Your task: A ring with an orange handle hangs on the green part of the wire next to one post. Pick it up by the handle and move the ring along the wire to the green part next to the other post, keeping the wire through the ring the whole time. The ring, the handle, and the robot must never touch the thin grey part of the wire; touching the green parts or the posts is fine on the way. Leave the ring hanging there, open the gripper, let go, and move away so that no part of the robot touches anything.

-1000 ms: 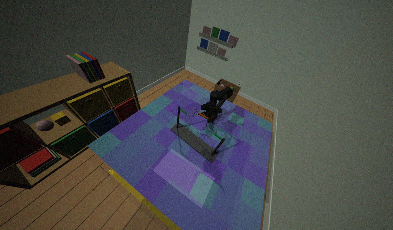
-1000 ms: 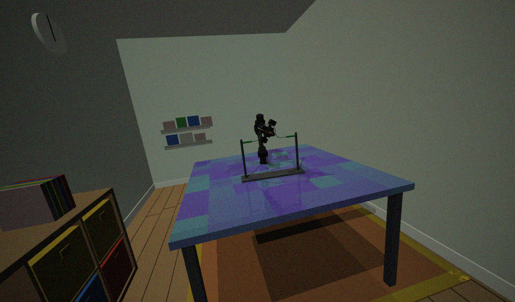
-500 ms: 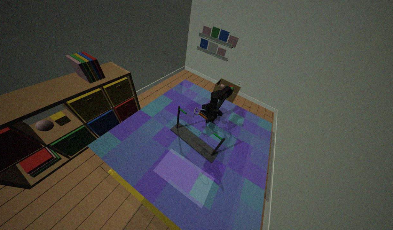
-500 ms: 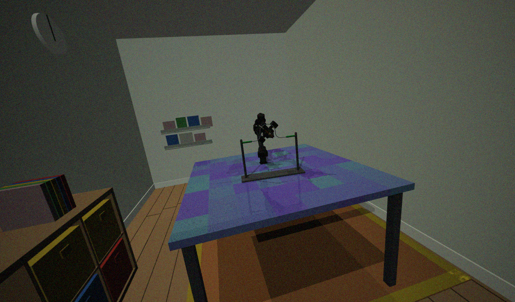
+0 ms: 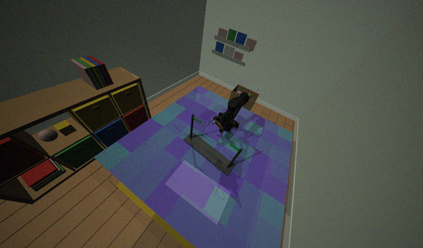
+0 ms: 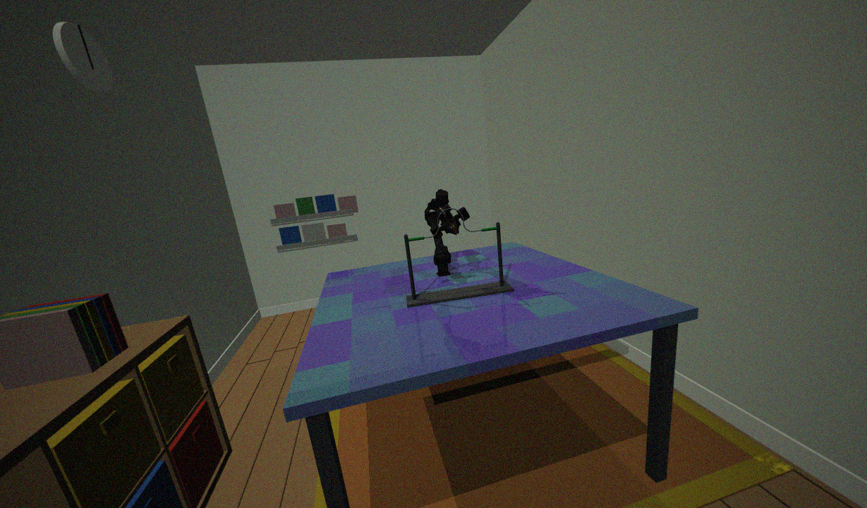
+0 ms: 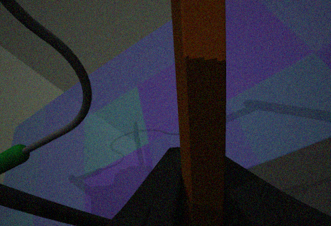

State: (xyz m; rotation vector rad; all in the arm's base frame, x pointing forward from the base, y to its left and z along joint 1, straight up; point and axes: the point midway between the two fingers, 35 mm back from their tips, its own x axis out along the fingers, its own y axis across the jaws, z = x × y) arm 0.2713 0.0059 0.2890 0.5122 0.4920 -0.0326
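My gripper (image 5: pixel 222 129) (image 6: pixel 451 227) is shut on the orange handle (image 5: pixel 218 124) (image 7: pixel 203 40), which runs upright up the wrist view. The ring (image 5: pixel 211 120) is at the handle's far end, out of the wrist view. In the top view it is around the grey wire, nearer the left green part (image 5: pixel 197 120) (image 6: pixel 415 238) than the right green part (image 5: pixel 235 147) (image 6: pixel 489 228). Too small to tell whether ring and wire touch. In the wrist view the grey wire (image 7: pixel 87 88) curves left of the handle to a green part (image 7: pixel 12 158).
The left post (image 5: pixel 191 126) (image 6: pixel 410 268) and right post (image 5: pixel 235 157) (image 6: pixel 499 255) stand on a grey base (image 5: pixel 206 154) (image 6: pixel 458 294). The base lies on the patchwork table (image 5: pixel 138 166) (image 6: pixel 487 341). A dark post (image 7: pixel 52 203) crosses the wrist view's lower left. The arm is behind the wire.
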